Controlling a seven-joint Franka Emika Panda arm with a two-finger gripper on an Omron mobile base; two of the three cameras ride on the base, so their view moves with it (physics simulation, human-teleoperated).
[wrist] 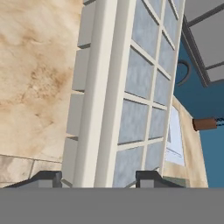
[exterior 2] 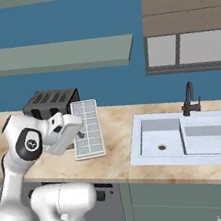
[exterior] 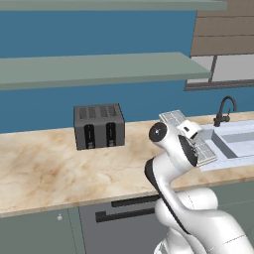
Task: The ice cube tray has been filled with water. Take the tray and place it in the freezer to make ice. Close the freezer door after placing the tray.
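Your jaws (wrist: 99, 178) are part open and closed across the long rim of the ice cube tray (wrist: 131, 92); in the hand view one finger tip (wrist: 43, 178) sits outside the rim and the other over the cells. That view shows you the pale blue-grey squares between thin white ribs, running straight away from the jaws. In the right base view the tray (exterior 2: 87, 129) is held up in the air, well clear of the marbled worktop (exterior 2: 116, 147). The toaster (exterior 2: 50, 102) stands just behind the jaws there, and the sink (exterior 2: 188, 140) lies well off to the right with bare worktop between. The left base view shows you the tray (exterior: 174, 118) partly hidden behind the wrist, its end near the sink's edge, and open worktop stretching left past the toaster (exterior: 99, 125).
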